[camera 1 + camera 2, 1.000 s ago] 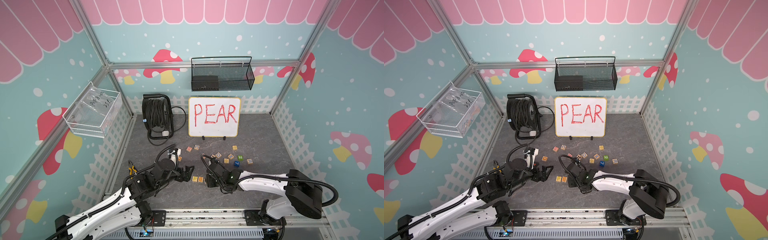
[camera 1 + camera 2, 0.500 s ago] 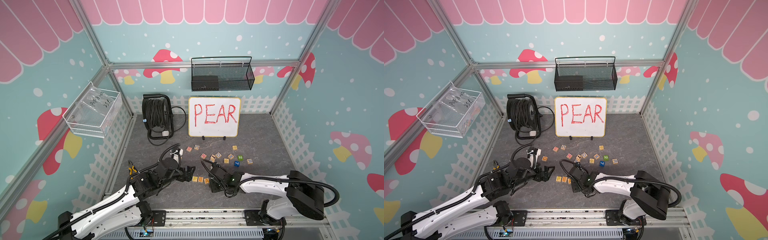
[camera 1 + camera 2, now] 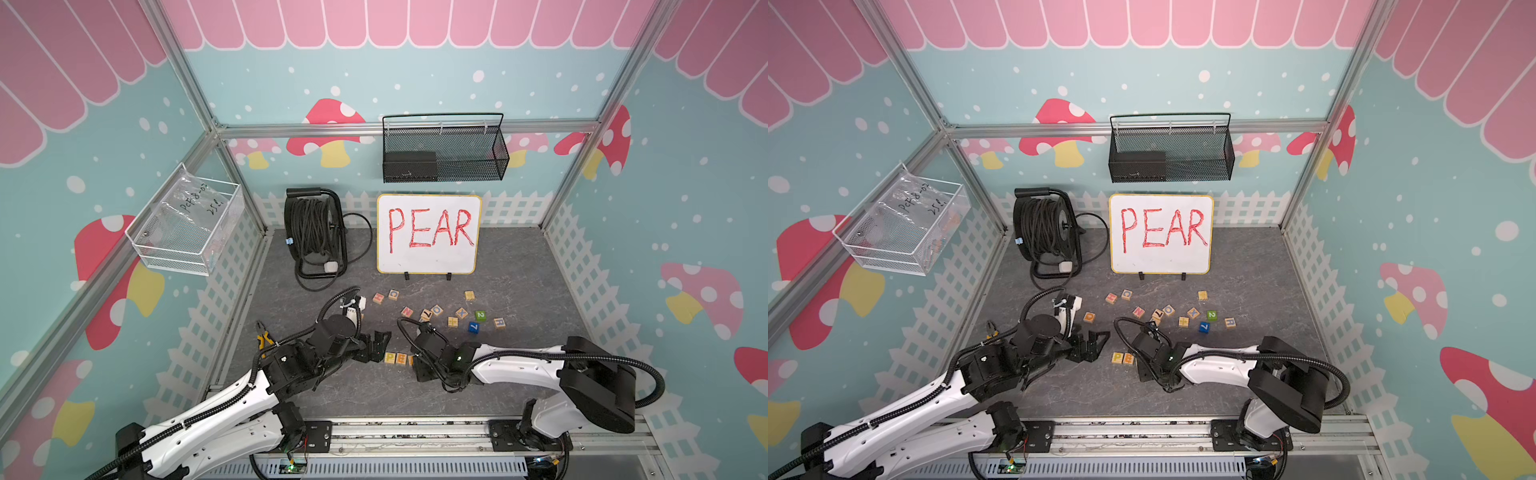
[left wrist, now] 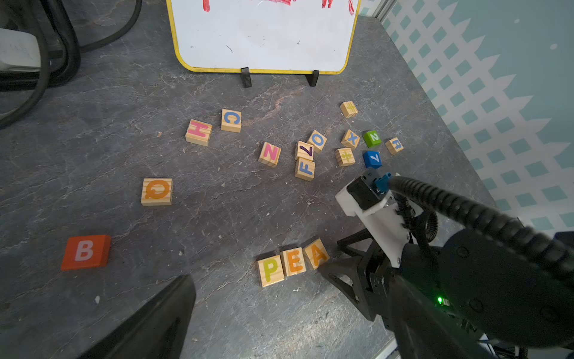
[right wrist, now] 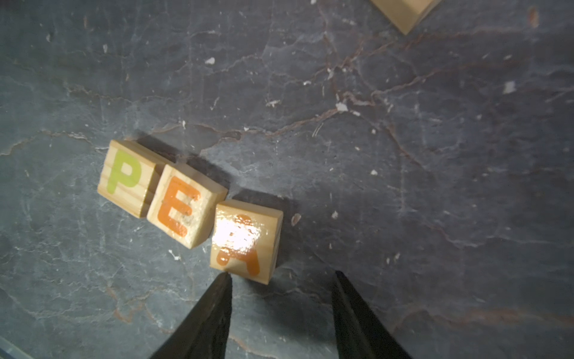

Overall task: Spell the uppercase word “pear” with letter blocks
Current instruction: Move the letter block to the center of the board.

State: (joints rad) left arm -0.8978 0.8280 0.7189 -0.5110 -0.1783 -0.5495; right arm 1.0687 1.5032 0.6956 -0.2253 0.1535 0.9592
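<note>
The P block (image 5: 125,178), E block (image 5: 183,209) and A block (image 5: 245,241) lie in a slightly crooked row near the table's front. In the left wrist view they read P (image 4: 271,269), E (image 4: 293,261), A (image 4: 316,254). My right gripper (image 5: 282,275) is open and empty, just short of the A block, with one fingertip (image 5: 225,279) at the block's near corner. The blue R block (image 3: 499,323) sits alone at the right of the scattered group. My left gripper (image 3: 377,345) stands open to the left of the row, holding nothing.
Several other letter blocks (image 3: 436,309) lie scattered behind the row, with a blue cube (image 3: 473,327) and a green cube (image 3: 480,315). The whiteboard (image 3: 428,235) and a cable reel (image 3: 313,232) stand at the back. A red B block (image 4: 85,251) and a Q block (image 4: 157,191) lie further left.
The right gripper has moved down slightly, close to the row. A third block, the A, now lies beside the E. The left gripper has edged slightly toward the row.
</note>
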